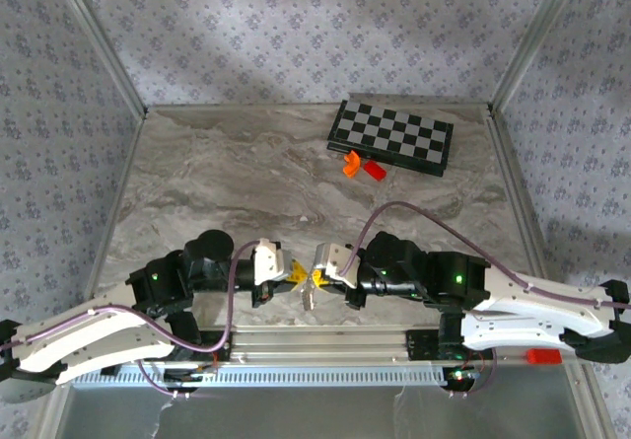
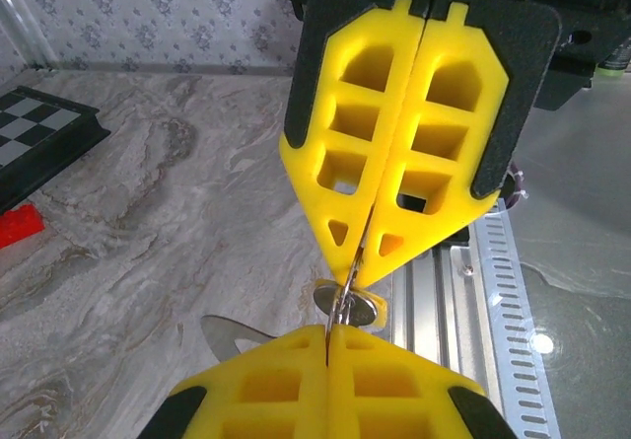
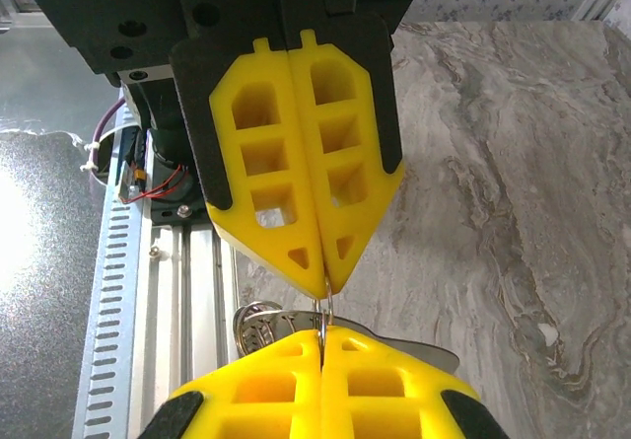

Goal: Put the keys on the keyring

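- Silvery metal wire: found the keyring [image 3: 324,309] held edge-on, well above the near edge of the table [image 1: 246,182], between the two arms.
- Recorded the left gripper [image 1: 293,273] closed flat, nipping the ring's thin wire at its very tip.
- Recorded the right gripper [image 1: 317,279] likewise clamped on the opposite side of the same ring, nose to nose with the left.
- Noted at least one key [image 3: 258,327] hanging from the ring, with a blade reaching out flat over the table.
- Judged the ring light, stiff and springy, slick against the smooth yellow pads, and liable to twist or pop free if pinched off-centre.
- Judged the best hold to be across the flat of the coil, clear of the split end.
- Judged the key rigid, light and apt to swing. Advised gripping it by the broad head and leaving the hole free.
- Judged the key threaded on the ring, as it hung with nothing beneath it, though the closed tips hid the junction.
- Could not count the keys or locate the ring's split, because the metal parts overlapped.
- Saw a chessboard [image 1: 392,136] well apart at the far right, with small orange and red items beside it, too small to identify.
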`<state>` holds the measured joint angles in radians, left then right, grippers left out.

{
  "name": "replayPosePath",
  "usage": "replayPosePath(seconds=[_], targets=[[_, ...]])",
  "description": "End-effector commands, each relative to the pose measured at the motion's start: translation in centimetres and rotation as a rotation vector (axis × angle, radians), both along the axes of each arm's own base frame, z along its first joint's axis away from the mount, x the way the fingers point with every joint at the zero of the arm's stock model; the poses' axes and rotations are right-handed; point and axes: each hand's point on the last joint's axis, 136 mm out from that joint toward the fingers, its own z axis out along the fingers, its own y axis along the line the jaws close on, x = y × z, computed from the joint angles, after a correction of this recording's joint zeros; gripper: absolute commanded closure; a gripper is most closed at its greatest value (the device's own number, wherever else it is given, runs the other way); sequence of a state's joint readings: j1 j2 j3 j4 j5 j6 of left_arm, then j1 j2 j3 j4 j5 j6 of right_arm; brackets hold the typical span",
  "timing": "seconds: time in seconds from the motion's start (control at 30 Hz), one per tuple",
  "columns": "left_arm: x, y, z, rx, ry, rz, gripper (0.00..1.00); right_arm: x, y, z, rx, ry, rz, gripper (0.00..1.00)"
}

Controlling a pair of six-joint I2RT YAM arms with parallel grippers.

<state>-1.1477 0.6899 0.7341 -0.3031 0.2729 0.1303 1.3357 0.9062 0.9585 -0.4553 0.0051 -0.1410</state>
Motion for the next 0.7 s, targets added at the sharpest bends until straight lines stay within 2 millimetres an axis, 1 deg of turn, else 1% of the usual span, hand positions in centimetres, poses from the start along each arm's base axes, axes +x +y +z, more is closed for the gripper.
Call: replayPosePath(seconds=[0.0,0.3,0.5,0.67], targets=[[-0.3,-0.4,3.6,-0.115,-0.035,-0.018,1.0,-0.2,0.3,1.2,0.027,-0.029,0.024,1.0],[-0.6,-0.5,3.8,-0.141,-0.017,-0.03,1.0,0.1,0.3,0.0,-0.015,-0.135,0.011,1.0],[-0.6,-0.5,3.8,-0.153,-0.012,-0.03,1.0,0.2,0.4,-0.2,-0.027,-0.256,-0.016,1.0],[-0.6,-0.3,3.8,-0.164,-0.016,-0.026,1.0,0.5,0.0,-0.3,-0.032,-0.304,-0.04,1.0]])
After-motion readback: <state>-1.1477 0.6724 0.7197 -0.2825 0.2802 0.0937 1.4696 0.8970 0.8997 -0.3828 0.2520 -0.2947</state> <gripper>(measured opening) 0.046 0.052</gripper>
